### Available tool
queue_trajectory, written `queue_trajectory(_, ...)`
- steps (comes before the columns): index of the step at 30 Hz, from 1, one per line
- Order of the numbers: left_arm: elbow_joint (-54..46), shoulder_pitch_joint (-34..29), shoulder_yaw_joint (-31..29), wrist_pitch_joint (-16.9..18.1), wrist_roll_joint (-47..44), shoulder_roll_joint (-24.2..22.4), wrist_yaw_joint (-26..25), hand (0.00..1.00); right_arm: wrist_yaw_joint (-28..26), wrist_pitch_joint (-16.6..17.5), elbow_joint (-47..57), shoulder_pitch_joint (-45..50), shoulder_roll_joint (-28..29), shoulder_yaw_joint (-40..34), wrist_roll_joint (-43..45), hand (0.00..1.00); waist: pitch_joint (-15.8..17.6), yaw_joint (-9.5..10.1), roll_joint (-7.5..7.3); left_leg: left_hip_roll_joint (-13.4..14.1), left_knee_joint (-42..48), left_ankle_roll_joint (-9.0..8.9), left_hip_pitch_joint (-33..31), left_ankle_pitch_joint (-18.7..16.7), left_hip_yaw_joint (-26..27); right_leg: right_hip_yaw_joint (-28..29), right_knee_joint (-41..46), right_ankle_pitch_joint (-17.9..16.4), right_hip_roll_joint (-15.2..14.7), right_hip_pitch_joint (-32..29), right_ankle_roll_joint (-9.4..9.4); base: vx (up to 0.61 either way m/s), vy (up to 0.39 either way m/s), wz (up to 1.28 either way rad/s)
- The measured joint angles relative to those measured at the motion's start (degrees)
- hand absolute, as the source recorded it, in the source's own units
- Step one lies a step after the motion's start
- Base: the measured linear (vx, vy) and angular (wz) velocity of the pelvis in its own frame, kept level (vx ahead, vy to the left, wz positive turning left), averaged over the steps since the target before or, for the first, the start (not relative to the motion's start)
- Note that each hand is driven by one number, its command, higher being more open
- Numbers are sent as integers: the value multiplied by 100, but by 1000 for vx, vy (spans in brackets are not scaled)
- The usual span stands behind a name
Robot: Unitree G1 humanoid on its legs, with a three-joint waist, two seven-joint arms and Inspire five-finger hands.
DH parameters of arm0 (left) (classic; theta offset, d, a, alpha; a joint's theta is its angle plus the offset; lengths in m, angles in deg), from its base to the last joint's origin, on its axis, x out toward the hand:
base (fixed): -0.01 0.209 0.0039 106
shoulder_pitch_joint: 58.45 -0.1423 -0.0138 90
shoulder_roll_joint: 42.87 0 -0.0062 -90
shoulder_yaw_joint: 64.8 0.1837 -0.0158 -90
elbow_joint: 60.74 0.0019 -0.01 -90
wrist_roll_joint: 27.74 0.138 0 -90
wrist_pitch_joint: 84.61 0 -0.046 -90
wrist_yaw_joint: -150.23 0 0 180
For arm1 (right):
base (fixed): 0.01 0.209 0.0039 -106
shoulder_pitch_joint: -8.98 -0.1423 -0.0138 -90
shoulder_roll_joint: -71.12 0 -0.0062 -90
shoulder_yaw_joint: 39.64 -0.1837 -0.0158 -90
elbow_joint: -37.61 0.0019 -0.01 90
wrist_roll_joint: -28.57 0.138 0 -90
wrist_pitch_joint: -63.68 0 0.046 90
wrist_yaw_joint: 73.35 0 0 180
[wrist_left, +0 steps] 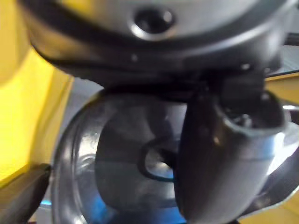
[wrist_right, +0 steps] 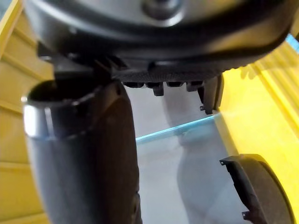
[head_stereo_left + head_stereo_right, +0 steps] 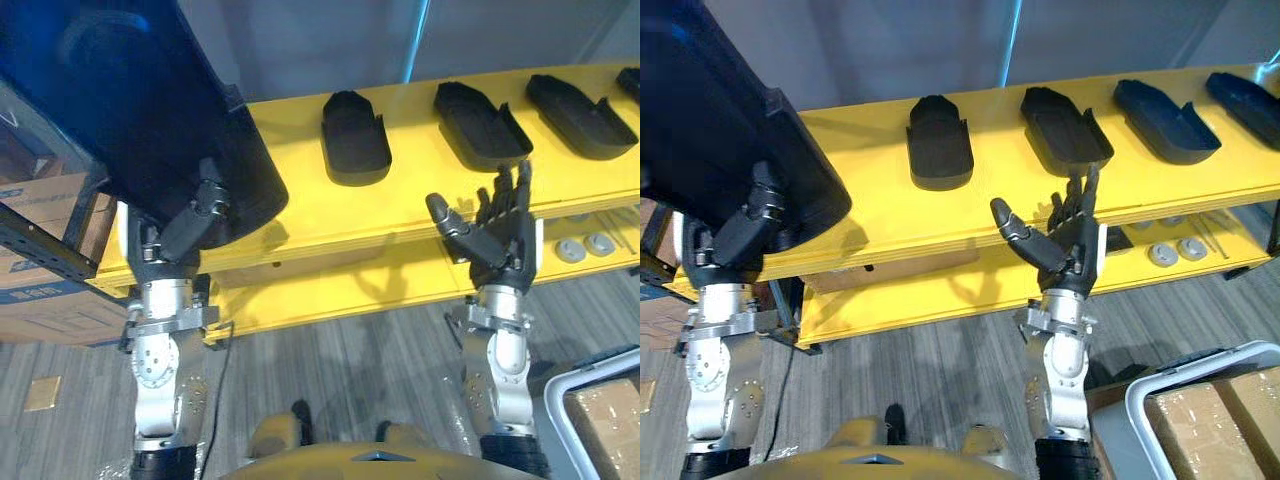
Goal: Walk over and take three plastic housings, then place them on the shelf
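From my station I saw the left hand [image 3: 185,235] clamped on a large housing [image 3: 120,100]. Its thumb lay pressed across the dark inner face, and its fingers were out of sight behind the part. The large housing stood steeply tilted over the left end of the yellow shelf [image 3: 300,215], its rounded lower end down by the shelf's top board. I could not tell whether it touched the board. In the left wrist view I saw the glossy inside [image 1: 126,154] of that housing close beyond the thumb.

The right hand [image 3: 495,235] was raised in front of the yellow shelf's front edge, palm turned inwards, fingers straight and spread, thumb out to the side, holding nothing. It hung just short of the shelf, apart from every part on it.

Beyond that open hand, on the yellow shelf's top board, lay a row of black housings, hollow side up. The nearest housing [image 3: 482,122] sat just past the fingertips. The second housing [image 3: 355,135] lay towards the shelf's left end, between the nearest one and the held part. The third housing [image 3: 580,115] lay towards the shelf's right end.

On the yellow shelf's lower tier [image 3: 330,290], grey round parts [image 3: 585,247] lay under the right end. Cardboard boxes [image 3: 40,250] stood beside the shelf's left end.
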Motion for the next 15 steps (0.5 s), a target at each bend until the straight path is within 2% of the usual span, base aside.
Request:
queue_trajectory(3,-4,-286,26,-14,71,-66,4,0,-104,-1,56,-1,-73,-64,11,100,-2,15,2,1,-46,-20,72,21,-21,-6,-28,17,6,73,-26,-7,-5,2)
queue_trajectory(7,-1,-432,-104,-13,174,-195,-26,0,-405,44,155,-38,-200,-135,15,100,3,144,10,19,14,-45,36,42,-78,-6,-6,-4,27,89,-54,-49,-3,5)
queue_trajectory(11,-1,-433,-194,-12,174,-207,-24,0,-720,42,352,-185,-202,-197,90,100,6,116,16,-112,-602,-107,161,394,-192,-165,58,-26,-95,59,-80,-83,14,32)
queue_trajectory(13,3,-414,-192,0,215,-199,-17,0,-963,33,398,-269,-225,-235,291,100,50,51,17,11,-471,-170,94,260,150,-384,87,-5,-188,115,-56,-61,40,48)
queue_trajectory(14,23,-347,-182,-1,409,-195,-25,0,-1016,28,397,-389,-342,-221,345,100,75,-7,65,231,-206,-186,1,290,451,-463,215,-39,-249,147,-15,-45,81,31)
queue_trajectory(15,39,-309,-183,0,449,-188,-23,0,-1020,29,396,-443,-383,-215,354,100,77,-2,75,225,-202,-203,18,337,503,-460,286,-85,-300,142,39,-43,99,21)
